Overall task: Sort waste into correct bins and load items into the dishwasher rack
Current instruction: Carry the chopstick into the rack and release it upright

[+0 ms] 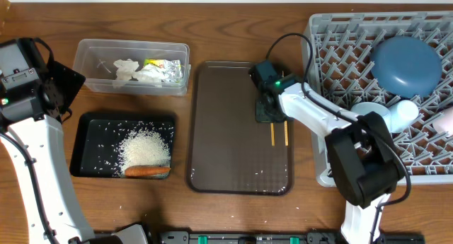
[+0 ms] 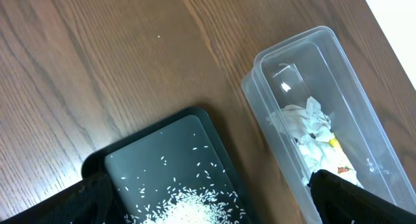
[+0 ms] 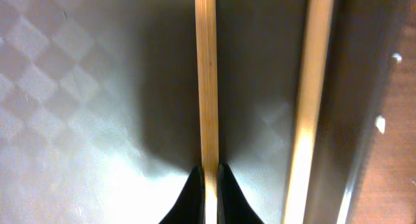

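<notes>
In the right wrist view my right gripper [image 3: 210, 185] is shut on one wooden chopstick [image 3: 206, 81], which lies on the brown tray; the other chopstick [image 3: 312, 100] lies parallel to its right. From overhead the right gripper [image 1: 271, 115] sits at the far end of the chopsticks [image 1: 272, 134]. The clear tub [image 1: 92, 49] holds tissue [image 1: 133, 71] and a foil wrapper [image 1: 167, 67]. Rice [image 1: 145, 148] and a carrot [image 1: 146, 171] lie in the black tray [image 1: 95, 138]. My left gripper [image 2: 208, 214] hangs open above the black tray [image 2: 175, 146] and the tub [image 2: 305, 55].
The brown serving tray [image 1: 226, 117] lies mid-table with a few rice grains on it. At the right stands the grey rack [image 1: 340, 53], holding a blue plate [image 1: 405, 64], a light blue bowl [image 1: 371, 117] and a pale cup [image 1: 405, 111]. The right arm reaches from the rack's near corner.
</notes>
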Available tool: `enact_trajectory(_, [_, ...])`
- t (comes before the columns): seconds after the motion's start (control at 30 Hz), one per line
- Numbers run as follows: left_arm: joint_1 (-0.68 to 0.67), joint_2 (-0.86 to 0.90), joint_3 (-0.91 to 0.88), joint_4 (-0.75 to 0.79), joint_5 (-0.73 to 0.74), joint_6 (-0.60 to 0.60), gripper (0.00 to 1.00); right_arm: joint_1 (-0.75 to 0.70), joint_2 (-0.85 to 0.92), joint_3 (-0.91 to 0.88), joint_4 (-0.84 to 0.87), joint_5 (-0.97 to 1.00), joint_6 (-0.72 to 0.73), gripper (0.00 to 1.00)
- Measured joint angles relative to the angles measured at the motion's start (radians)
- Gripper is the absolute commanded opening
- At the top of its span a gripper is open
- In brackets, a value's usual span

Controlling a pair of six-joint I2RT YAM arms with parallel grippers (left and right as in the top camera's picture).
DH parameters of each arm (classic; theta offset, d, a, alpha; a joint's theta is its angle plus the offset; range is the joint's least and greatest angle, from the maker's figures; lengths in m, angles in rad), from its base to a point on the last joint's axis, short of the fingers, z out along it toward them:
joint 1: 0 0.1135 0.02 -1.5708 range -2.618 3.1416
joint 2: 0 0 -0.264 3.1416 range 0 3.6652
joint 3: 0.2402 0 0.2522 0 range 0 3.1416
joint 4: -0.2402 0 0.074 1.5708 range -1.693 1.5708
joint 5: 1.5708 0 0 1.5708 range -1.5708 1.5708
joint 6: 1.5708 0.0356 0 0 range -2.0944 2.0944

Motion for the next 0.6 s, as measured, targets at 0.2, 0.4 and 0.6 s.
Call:
enact_trajectory(0.2, [0.000, 0.000, 0.000, 0.000, 0.000, 0.000, 1.00, -0.047, -0.171, 0.044, -0.017, -0.007, -0.035, 0.01])
enact_trajectory(0.4, [0.000, 0.000, 0.000, 0.000, 0.000, 0.000, 1.00, -0.204, -0.380, 0.072, 0.033, 0.027, -0.173, 0.01])
enact_trajectory(0.6, [0.000, 0.000, 0.000, 0.000, 0.000, 0.000, 1.00, -0.386, -0.393, 0.078, 0.069, -0.043, -0.352, 0.01])
